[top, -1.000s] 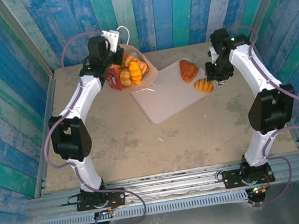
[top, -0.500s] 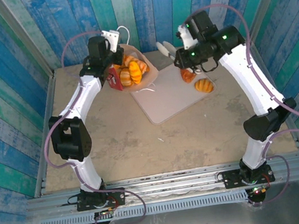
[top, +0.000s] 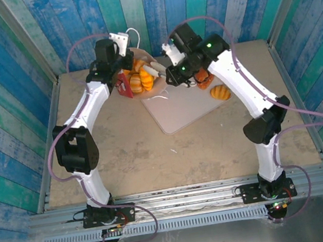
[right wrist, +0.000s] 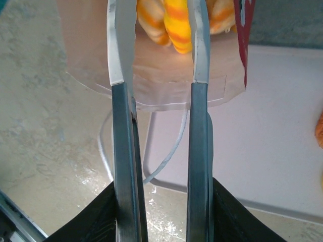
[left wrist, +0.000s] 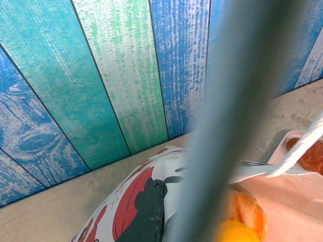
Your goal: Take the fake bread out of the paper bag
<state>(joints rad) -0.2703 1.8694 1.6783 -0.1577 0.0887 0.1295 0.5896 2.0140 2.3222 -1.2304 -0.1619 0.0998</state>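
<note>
Right gripper (top: 172, 79) is at the mouth of the paper bag (top: 150, 89), fingers (right wrist: 120, 60) spread and gripping nothing. In the wrist view a striped yellow-orange piece of the fake bread (right wrist: 176, 27) sits between the tips; can't tell if they touch it. The bag lies on its side at the back of the table (top: 130, 156), left of centre, just beside the plank wall (left wrist: 101, 75), so it's tight behind and open in front. Its lower flap overlaps the corner of the flat pale tray (top: 178, 112).

Left gripper (top: 120, 78) looks clamped on the bag's red-printed rim, but a blurred finger blocks much of its own camera. Glossy orange pieces (top: 134, 83) show inside. The bun (top: 219, 92) lies clear on the tray; the reddish wedge (top: 205, 79) is half hidden by the right arm. The white cord handle (right wrist: 166, 156) loops loose below the mouth.
</note>
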